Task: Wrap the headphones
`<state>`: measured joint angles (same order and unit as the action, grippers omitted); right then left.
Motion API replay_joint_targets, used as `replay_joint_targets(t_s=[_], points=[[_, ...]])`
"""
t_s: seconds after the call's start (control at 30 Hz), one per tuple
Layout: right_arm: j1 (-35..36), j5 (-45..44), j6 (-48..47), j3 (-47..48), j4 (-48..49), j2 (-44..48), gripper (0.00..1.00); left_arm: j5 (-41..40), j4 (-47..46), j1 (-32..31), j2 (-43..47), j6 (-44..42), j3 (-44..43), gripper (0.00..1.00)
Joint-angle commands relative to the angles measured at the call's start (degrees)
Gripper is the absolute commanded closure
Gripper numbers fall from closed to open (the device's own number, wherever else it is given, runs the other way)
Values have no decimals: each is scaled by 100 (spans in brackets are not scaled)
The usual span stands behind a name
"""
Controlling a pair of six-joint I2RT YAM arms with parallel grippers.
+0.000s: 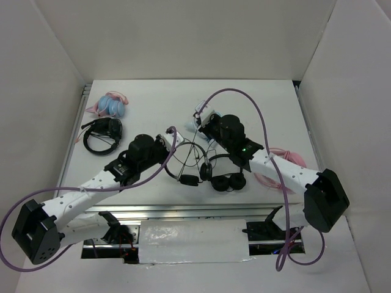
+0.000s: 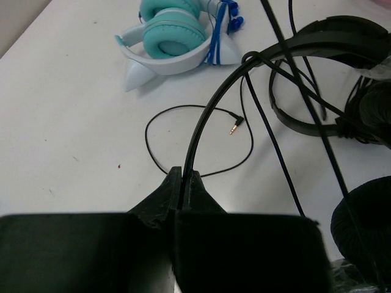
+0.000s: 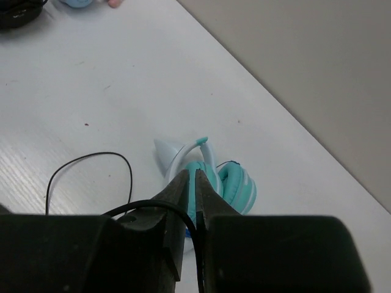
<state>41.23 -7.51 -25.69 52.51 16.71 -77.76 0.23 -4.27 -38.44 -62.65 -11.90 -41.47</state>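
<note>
The black headphones [image 1: 223, 178] lie at the table's middle, round earcups [image 1: 230, 182] toward the near edge, their thin cable [image 1: 188, 156] looped between the arms. My left gripper [image 1: 171, 132] is shut on the headband [image 2: 330, 33]. The jack plug [image 2: 235, 127] lies loose on the table. My right gripper [image 1: 203, 120] is shut on a stretch of the cable [image 3: 153, 207], which enters between the fingers [image 3: 197, 183]. An earcup [image 2: 366, 223] shows at the right edge of the left wrist view.
A teal-and-white pair [image 1: 205, 112] lies just beyond the right gripper, also seen in the left wrist view [image 2: 171, 36] and the right wrist view [image 3: 229, 180]. Another black pair [image 1: 101, 135] and a pink-and-blue pair [image 1: 111, 105] sit far left. A pink cable [image 1: 286, 159] lies at the right.
</note>
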Motion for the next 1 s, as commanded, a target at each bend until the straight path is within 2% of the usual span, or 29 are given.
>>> replay_joint_targets(t_s=[0.0,0.1,0.37,0.47,0.53,0.6,0.7,0.8,0.97], points=[[-335,724,424,339,342,41,85,426,-240,-76,341,-58,104,100],[-502,1076,573,269,262,24,92,346,-355,-85,648,3,210,100],[-818,1594,881,92,456,-169,93,811,-320,-85,1431,56,272,100],[-897,1805,1039,198,447,-450,92,1005,-267,-94,1554,152,79,100],[-898,1858,1101,190,473,-600,92,822,-276,-94,1511,258,-158,100],[-898,1998,1242,50,666,-679,90,585,-363,-94,1510,434,-325,100],[-889,2821,1654,-100,1070,-872,82,65,-697,-94,1537,820,-781,100],[-802,3123,2137,-83,1474,-1214,69,-214,-392,-94,1344,1075,-1553,100],[-652,3877,3157,-22,2520,-2039,61,-602,-136,-85,914,1559,-2636,100]])
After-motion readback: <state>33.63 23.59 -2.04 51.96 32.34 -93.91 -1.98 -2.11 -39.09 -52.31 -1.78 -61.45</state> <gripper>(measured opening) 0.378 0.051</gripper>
